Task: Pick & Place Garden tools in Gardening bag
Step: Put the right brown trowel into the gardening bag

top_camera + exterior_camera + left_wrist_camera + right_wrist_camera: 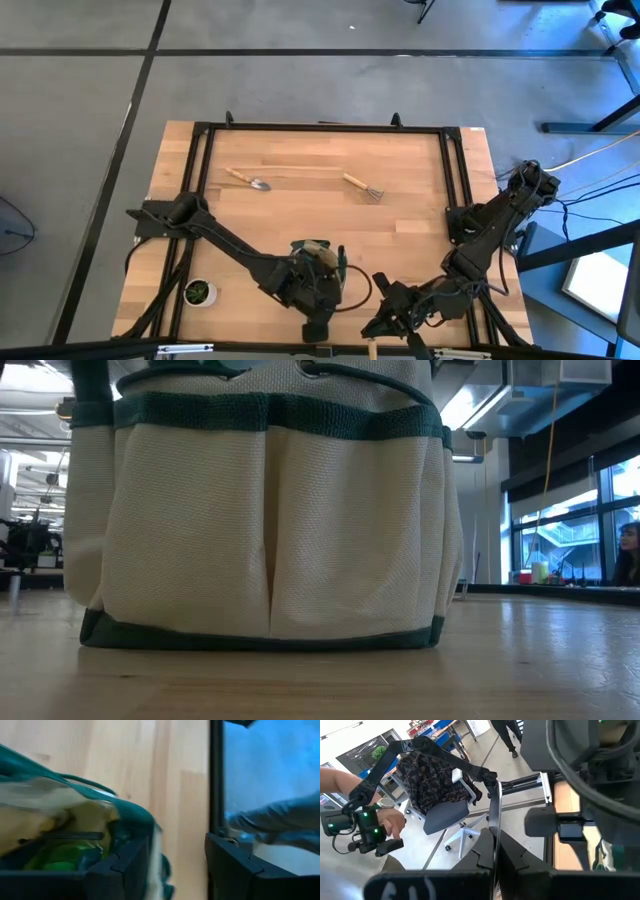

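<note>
No text, label, brand or number can be read in any view. The right wrist view shows pale marks on the dark gripper body (415,887), but they are too blurred to make out as letters or figures. The bag (270,520) shows plain fabric with no print.
</note>
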